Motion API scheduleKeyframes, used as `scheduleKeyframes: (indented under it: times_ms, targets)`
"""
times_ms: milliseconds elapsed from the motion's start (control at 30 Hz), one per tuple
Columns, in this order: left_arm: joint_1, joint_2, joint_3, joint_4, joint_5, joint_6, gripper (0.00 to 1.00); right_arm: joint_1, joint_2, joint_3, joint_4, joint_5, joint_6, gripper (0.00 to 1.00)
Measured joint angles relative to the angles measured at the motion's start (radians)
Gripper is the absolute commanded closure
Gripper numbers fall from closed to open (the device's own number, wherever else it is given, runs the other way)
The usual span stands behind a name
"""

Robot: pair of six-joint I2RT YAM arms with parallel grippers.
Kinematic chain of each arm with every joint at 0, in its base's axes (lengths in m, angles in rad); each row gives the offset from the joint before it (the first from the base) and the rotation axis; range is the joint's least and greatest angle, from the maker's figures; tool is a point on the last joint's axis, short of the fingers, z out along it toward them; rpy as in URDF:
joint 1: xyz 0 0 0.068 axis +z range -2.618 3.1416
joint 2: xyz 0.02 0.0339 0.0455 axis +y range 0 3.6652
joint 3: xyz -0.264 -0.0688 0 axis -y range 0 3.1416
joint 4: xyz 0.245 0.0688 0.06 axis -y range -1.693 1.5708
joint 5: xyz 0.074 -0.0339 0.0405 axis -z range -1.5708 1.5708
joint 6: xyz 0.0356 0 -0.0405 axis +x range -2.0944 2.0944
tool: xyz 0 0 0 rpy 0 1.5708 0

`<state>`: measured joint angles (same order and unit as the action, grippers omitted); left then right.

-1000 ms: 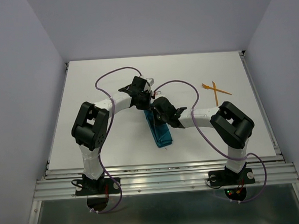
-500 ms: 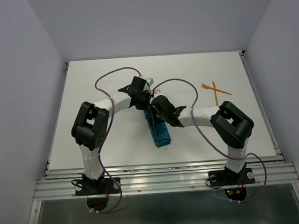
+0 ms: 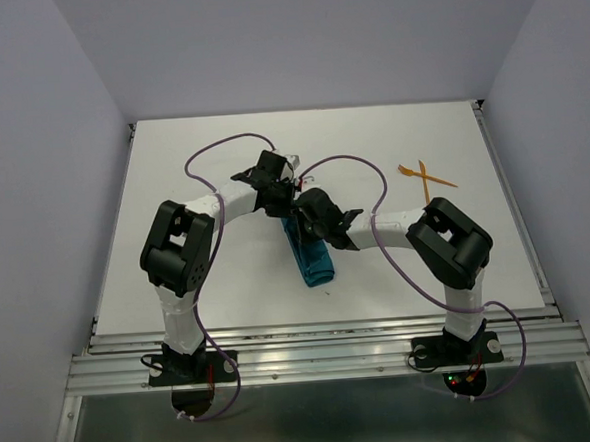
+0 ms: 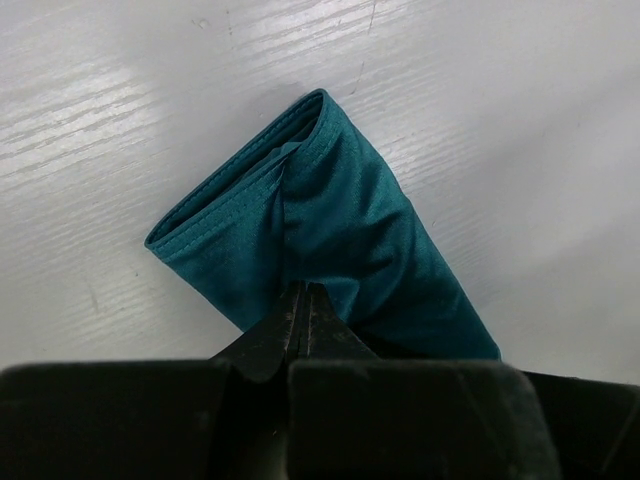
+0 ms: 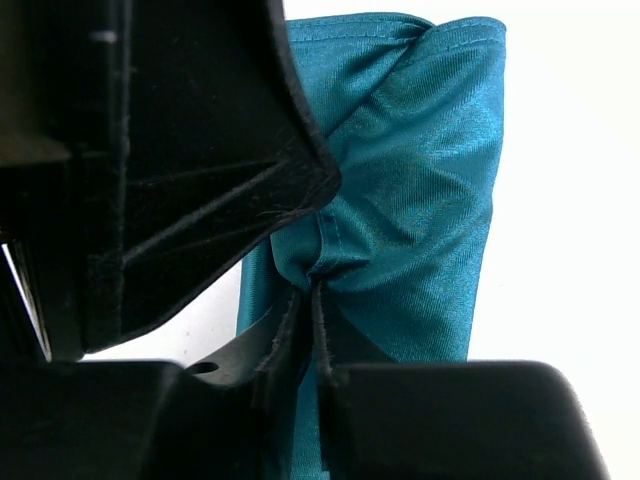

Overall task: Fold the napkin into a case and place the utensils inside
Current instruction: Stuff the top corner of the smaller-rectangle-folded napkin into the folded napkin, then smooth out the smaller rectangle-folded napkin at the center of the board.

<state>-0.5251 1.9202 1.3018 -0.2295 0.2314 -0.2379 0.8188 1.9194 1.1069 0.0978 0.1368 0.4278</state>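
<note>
The teal napkin point(image 3: 312, 256) lies folded into a narrow strip at the table's middle, running from the two grippers toward the near edge. My left gripper point(image 3: 285, 203) is shut on cloth at the strip's far end; in the left wrist view its fingertips point(image 4: 303, 292) pinch the napkin point(image 4: 340, 215). My right gripper point(image 3: 309, 220) sits right beside it. Its fingers stand a sliver apart with a puckered hem of the napkin point(image 5: 420, 190) caught at the tips point(image 5: 312, 288). The two orange utensils point(image 3: 426, 178) lie crossed at the far right, well away from both grippers.
The left arm's black gripper body point(image 5: 180, 150) fills the upper left of the right wrist view, almost touching my right fingers. Purple cables point(image 3: 347, 163) loop over both arms. The white table point(image 3: 200, 147) ends in a metal rail point(image 3: 322, 330) at the near edge.
The right arm's elbow has swung left toward the middle. The napkin strip's near end has drawn in and shifted slightly left. The left arm has barely moved.
</note>
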Motion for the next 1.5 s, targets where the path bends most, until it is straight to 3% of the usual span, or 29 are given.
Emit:
scheduleKeyframes:
  times_ms: [100,200,467,767,900,1000,1133,1233,1333,1500]
  targets:
    - [0.003,0.000,0.000,-0.005,-0.001,-0.003,1.00,0.000,0.000,0.000,0.003,-0.003,0.005,0.72]
    - [0.004,0.000,0.000,-0.017,-0.003,-0.007,0.90,-0.002,0.000,0.000,0.007,-0.005,0.011,0.63]
    - [-0.002,0.000,0.011,-0.055,0.003,-0.011,0.89,-0.010,-0.034,-0.022,-0.005,-0.014,0.010,0.57]
    - [-0.021,-0.012,0.036,-0.095,0.035,-0.011,0.86,-0.017,-0.134,-0.082,-0.032,-0.011,0.017,0.56]
    - [-0.006,-0.014,0.045,-0.081,0.024,-0.018,0.85,-0.006,-0.215,-0.116,-0.025,-0.029,0.018,0.62]
    - [0.011,-0.021,0.048,-0.074,0.023,-0.026,0.85,0.001,-0.259,-0.143,-0.023,-0.031,0.025,0.70]
    - [0.049,-0.056,0.048,-0.074,0.031,-0.042,0.90,0.004,-0.313,-0.204,-0.024,-0.029,0.039,0.71]
    - [0.084,-0.106,0.017,-0.054,0.040,-0.058,1.00,0.004,-0.322,-0.222,-0.042,-0.030,0.043,0.65]
    - [0.111,-0.152,-0.039,-0.038,0.050,-0.071,1.00,0.004,-0.322,-0.222,-0.056,-0.038,0.044,0.53]
    - [0.114,-0.177,-0.174,0.003,0.105,-0.107,1.00,0.008,-0.322,-0.221,-0.083,-0.048,0.032,0.51]
